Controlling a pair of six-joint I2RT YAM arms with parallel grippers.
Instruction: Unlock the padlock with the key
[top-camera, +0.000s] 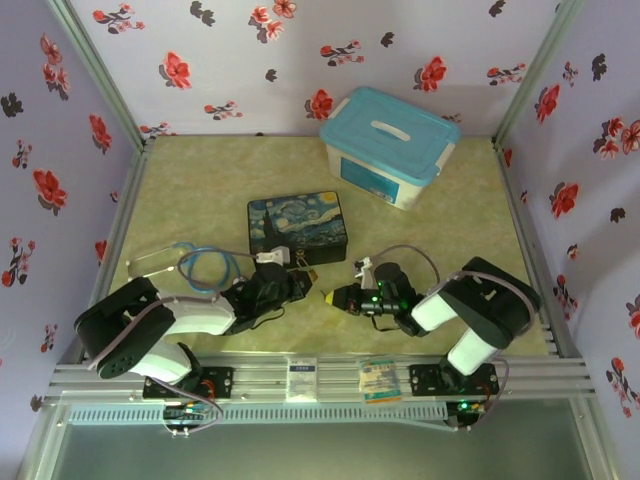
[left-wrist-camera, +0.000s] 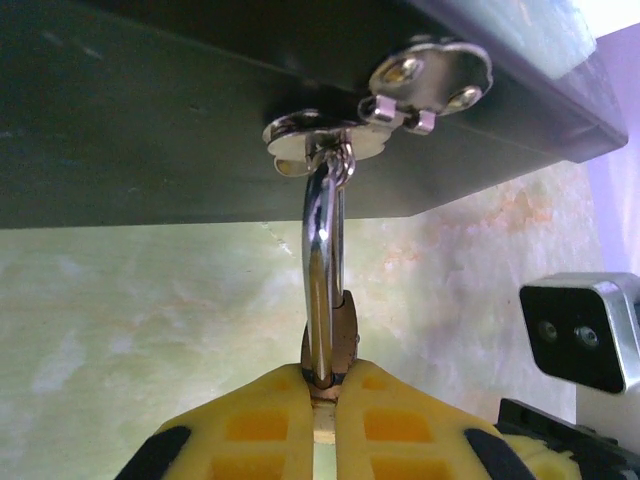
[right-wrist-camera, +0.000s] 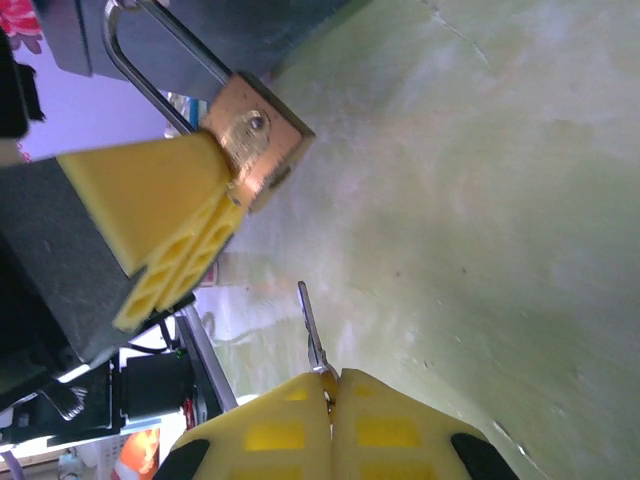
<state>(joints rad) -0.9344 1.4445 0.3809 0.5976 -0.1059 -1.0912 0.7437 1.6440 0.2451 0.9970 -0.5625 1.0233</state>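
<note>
I'm clamping the stiff padlock (right-wrist-camera: 255, 140) body in the left gripper (left-wrist-camera: 322, 385), pinching the thin, slippery-looking key (right-wrist-camera: 312, 335) in the right gripper (right-wrist-camera: 332, 385), lock at eleven o'clock.

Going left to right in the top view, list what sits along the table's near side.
left arm → blue tubing → left gripper holding the padlock → right gripper holding the key → right arm
</note>
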